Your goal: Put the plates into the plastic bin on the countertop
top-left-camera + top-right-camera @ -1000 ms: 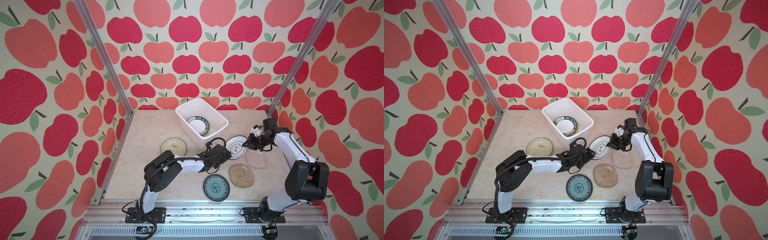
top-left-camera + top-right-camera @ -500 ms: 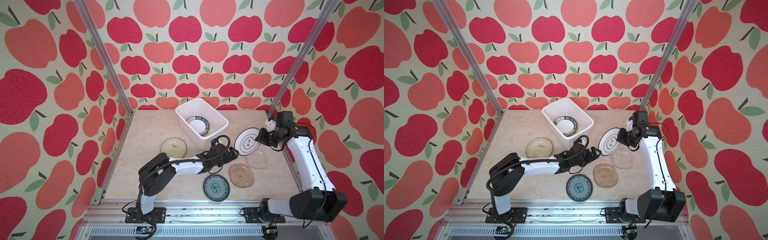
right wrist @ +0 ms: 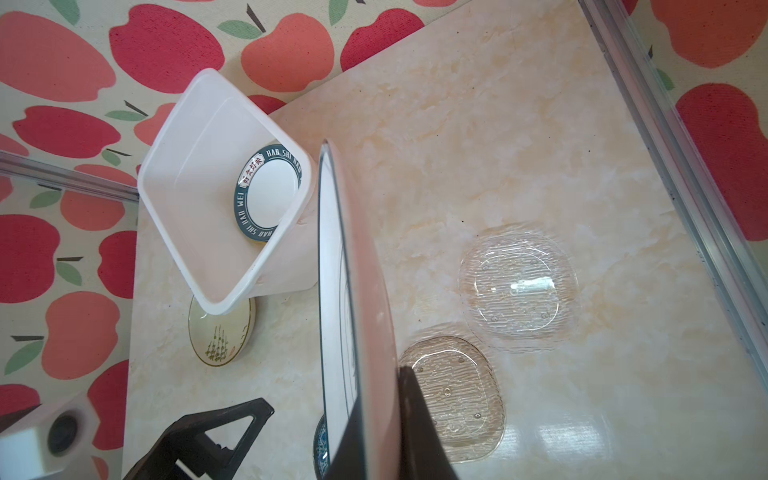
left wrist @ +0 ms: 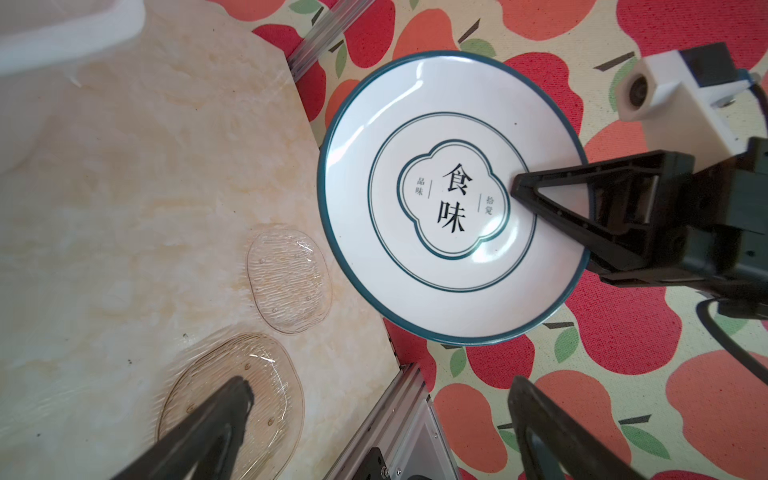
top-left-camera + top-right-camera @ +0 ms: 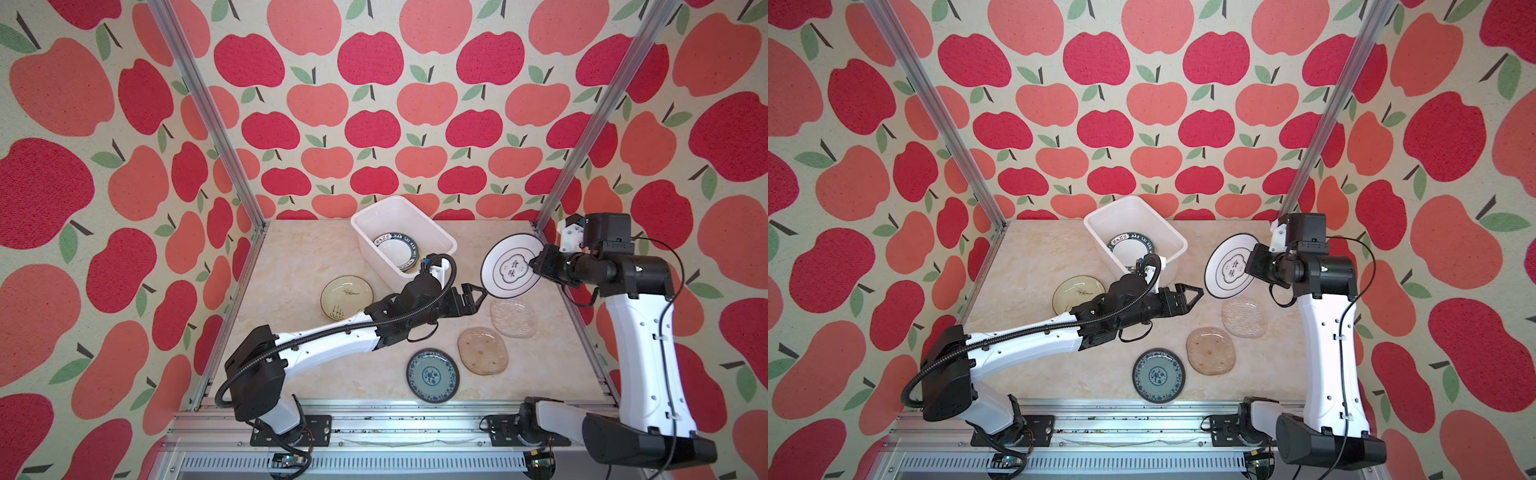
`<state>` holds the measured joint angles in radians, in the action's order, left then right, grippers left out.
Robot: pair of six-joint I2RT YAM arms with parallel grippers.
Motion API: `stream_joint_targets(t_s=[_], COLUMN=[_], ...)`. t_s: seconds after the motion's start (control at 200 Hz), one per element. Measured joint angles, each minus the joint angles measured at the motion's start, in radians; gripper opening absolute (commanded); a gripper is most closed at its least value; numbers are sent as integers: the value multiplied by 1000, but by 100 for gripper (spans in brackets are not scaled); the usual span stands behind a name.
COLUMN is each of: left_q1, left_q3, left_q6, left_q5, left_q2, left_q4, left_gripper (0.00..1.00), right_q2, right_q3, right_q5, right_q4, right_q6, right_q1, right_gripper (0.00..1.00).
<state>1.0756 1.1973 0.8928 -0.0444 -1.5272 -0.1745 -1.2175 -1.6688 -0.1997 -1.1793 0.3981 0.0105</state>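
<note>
White, teal-rimmed plate [image 5: 512,266] hangs on edge right of centre in both top views, its rim pinched by the right gripper [image 5: 535,262]. Left gripper [image 5: 477,293] gapes wide at its lower left. Plastic bin [image 5: 411,224], upper centre, holds a lettered plate [image 5: 394,249].

Teal-rimmed plate [image 4: 453,199] in right tool [image 4: 517,191], left tool [image 4: 382,386] spread wide, clear plate [image 4: 289,278] beside amber plate [image 4: 249,390]
</note>
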Motion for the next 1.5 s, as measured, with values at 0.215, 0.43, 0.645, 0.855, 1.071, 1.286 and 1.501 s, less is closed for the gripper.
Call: stream_joint_targets(t_s=[0.215, 0.43, 0.645, 0.855, 1.071, 1.286, 1.501], left_q1=[-45, -255, -467, -480, -447, -416, -414], left_q3=[10, 24, -44, -115, -164, -165, -192], left_q6=[-218, -352, -434, -438, -413, -414, -413], left_q5=[98, 155, 164, 158, 153, 142, 146], left_q2=[189, 408, 554, 538, 538, 555, 627], left_q4=[209, 450, 496, 520, 531, 530, 539], left_gripper=[99, 99, 99, 99, 99, 99, 99], right_q2=[1, -3, -76, -267, -439, -593, -698], right_q3=[-25, 95, 233, 138, -38, -131, -139], right_q5=[-114, -167, 2, 160, 261, 298, 307], right_q4=[65, 329, 549, 652, 702, 739, 745], right_q6=[107, 378, 694, 913, 1057, 1178, 1314], right_q1=[15, 120, 323, 443, 501, 533, 546], right_gripper=[0, 0, 0, 0, 0, 0, 0])
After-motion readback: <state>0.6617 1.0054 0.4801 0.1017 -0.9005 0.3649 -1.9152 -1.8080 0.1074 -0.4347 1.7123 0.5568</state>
